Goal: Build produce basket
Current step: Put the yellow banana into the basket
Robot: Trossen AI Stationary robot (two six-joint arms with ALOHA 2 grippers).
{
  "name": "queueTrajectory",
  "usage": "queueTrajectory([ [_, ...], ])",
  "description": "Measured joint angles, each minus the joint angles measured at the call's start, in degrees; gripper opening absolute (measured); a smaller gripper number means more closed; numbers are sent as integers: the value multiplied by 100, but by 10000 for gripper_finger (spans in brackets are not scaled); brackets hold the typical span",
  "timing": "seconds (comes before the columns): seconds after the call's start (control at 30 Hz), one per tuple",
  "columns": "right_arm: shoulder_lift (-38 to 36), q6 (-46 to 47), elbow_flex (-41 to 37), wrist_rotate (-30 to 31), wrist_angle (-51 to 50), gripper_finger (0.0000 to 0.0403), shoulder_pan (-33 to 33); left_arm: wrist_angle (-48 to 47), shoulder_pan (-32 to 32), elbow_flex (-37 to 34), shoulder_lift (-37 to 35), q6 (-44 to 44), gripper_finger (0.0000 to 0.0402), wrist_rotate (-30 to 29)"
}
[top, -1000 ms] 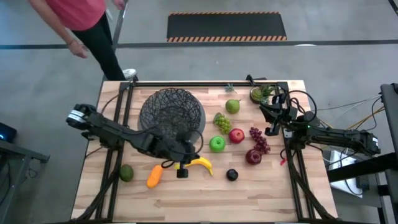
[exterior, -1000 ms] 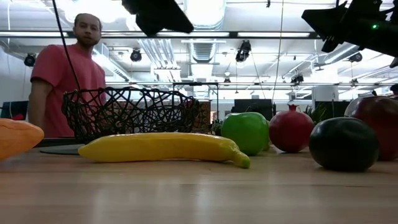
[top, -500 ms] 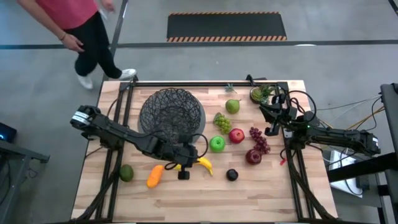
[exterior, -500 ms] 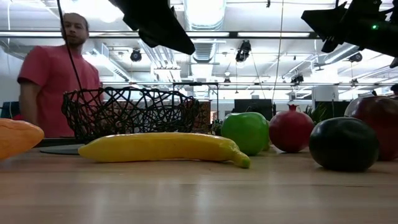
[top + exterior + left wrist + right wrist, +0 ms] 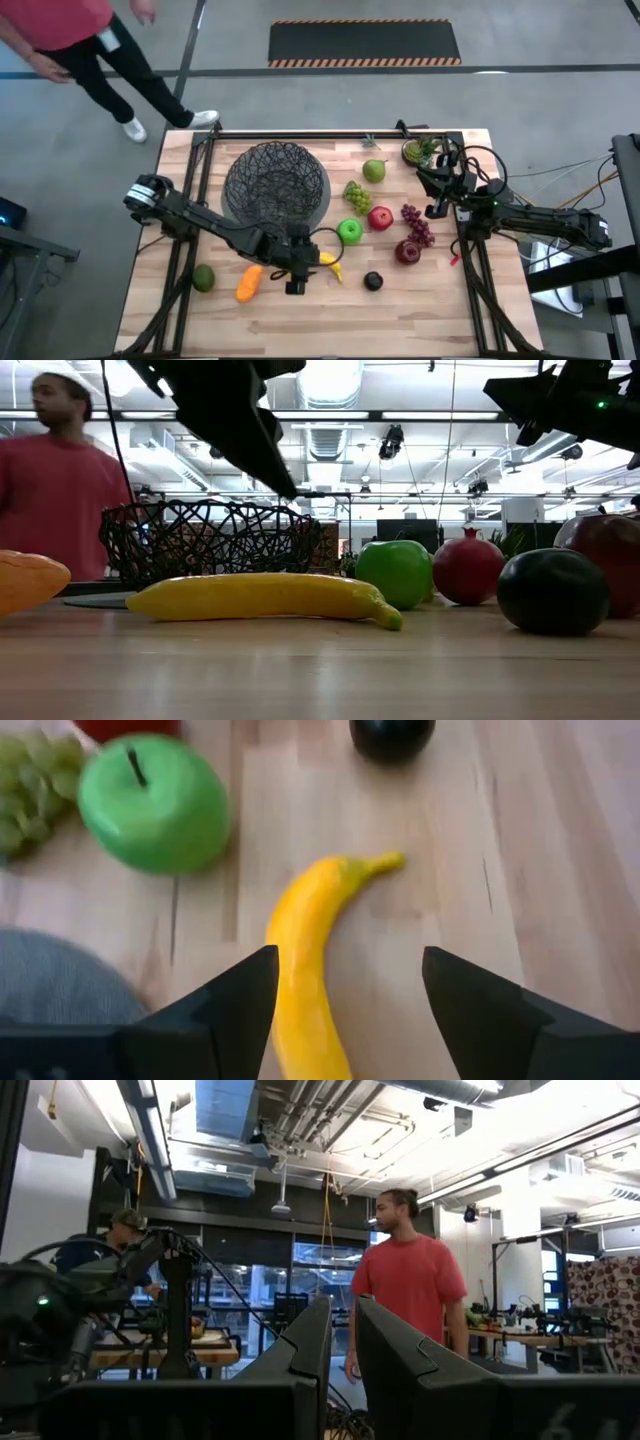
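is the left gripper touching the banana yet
Apart. The left wrist view shows the left gripper open, fingers astride the banana with wood visible between; the low view shows it well above the banana.

High view: straight down from above, taking in the whole surface [image 5: 400,320] and both arms. Low view: level with the surface top, close behind the banana [image 5: 262,598], facing the room beyond. Left wrist view: steeply down, close over the same banana [image 5: 303,960] and green apple [image 5: 155,804], both shared with high and low views. Right wrist view: level, out into the room, toward a person [image 5: 408,1305].
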Motion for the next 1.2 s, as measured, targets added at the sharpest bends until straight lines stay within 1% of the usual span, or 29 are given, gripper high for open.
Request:
queueTrajectory([
  [0.2, 0, -44, 0, 0, -9, 38, -2, -1430, -41, 1176, 636, -4, 233, -111],
  [0.33, 0, -42, 0, 0, -21, 38, -1, -1964, -26, 1607, 930, 6, 233, -112],
  [0.5, 0, -48, 0, 0, -70, 38, -1, -1960, 19, 1684, 1062, 11, 233, -111],
  [0.77, 0, -192, 0, 11, -120, 38, -1, -1891, 46, 1562, 1120, -298, 233, -152],
  [1.03, 0, -283, 0, 13, -136, 38, -2, -1728, 110, 1555, 1288, -314, 233, -183],
  [1.2, 0, -346, 0, 134, -137, 38, 0, -1713, 176, 1458, 1283, -328, 233, -271],
])
